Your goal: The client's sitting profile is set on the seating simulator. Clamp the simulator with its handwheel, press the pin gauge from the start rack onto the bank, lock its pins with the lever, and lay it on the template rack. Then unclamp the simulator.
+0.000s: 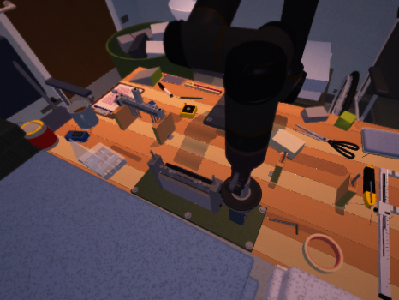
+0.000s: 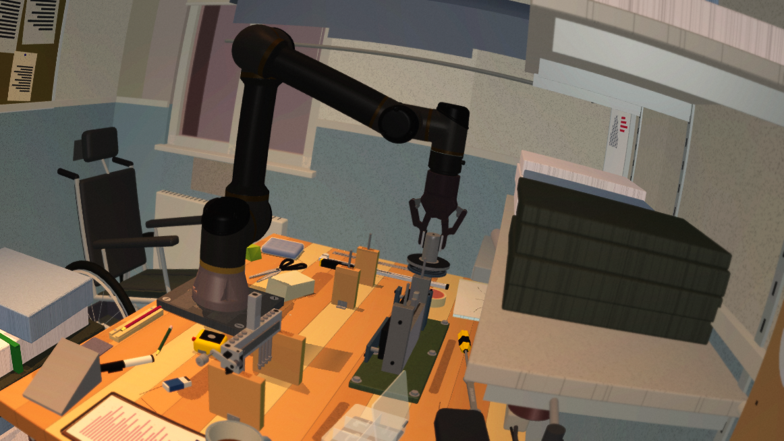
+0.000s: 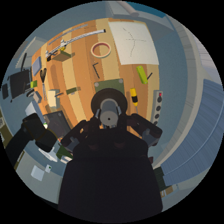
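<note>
My gripper (image 2: 433,236) points straight down over the handwheel (image 2: 428,265) at the end of the seating simulator (image 2: 403,328). I grip the grey hub (image 3: 109,115) that stands up from the dark wheel disc. The simulator is a grey block on a green base plate (image 1: 201,205), near the table's front edge. The pin gauge (image 2: 247,342) rests on the two wooden posts of the start rack (image 1: 141,109), across the table. The template rack's posts (image 2: 356,274) stand empty beyond the simulator.
A shelf with stacked dark cases (image 2: 609,274) stands close beside the handwheel. A tape roll (image 1: 323,252), a hex key (image 1: 284,223) and a yellow-handled screwdriver (image 3: 133,96) lie near the base plate. Scissors (image 1: 338,143) and a sponge block (image 1: 287,142) lie further back.
</note>
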Controlling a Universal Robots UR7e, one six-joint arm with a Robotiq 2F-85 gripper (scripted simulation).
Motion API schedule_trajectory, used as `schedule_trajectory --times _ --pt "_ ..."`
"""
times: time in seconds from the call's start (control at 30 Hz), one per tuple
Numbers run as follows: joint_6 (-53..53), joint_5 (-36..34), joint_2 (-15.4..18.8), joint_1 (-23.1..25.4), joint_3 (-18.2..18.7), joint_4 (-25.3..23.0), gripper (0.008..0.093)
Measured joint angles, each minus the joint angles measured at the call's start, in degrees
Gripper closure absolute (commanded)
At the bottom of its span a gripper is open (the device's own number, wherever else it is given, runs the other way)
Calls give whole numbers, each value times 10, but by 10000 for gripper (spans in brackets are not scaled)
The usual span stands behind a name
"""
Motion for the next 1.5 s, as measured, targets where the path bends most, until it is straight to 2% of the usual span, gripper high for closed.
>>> schedule_trajectory --times 0.47,1.1,1.5 --pt "0 0 0 0 0 0 929" --pt "11 0 0 0 0 0 934" --pt "79 0 0 0 0 0 934"
